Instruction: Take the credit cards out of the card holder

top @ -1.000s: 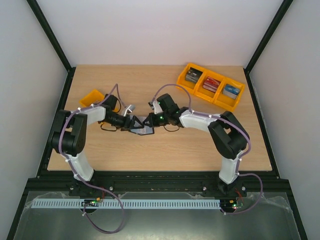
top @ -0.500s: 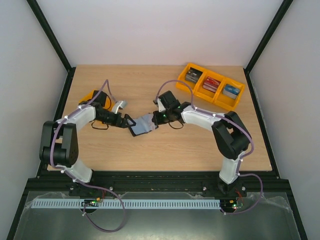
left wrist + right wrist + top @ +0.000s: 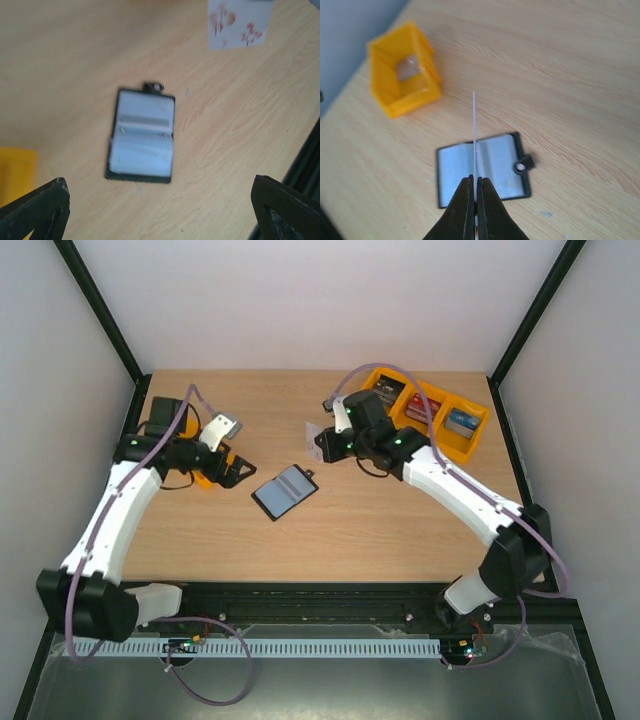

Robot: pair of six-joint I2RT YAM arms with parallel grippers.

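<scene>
The right gripper (image 3: pixel 474 181) is pinched shut on one credit card (image 3: pixel 474 120), holding it by its upper edge so it points out and down from the fingertips. The holder lies opened flat on the table (image 3: pixel 400 530) between the two arms. The left gripper (image 3: pixel 232 469) hangs wide open with nothing in it, over by the small yellow tray (image 3: pixel 415 97). To my eye the card is clear of its pocket, so the job now is setting it down cleanly: carry it to bare wood well aside of the holder, lower it until an edge touches, then let go (a card that thin will flutter or skid if dropped from height). Whether more cards sit in the grey-blue pockets I can't tell from here.
</scene>
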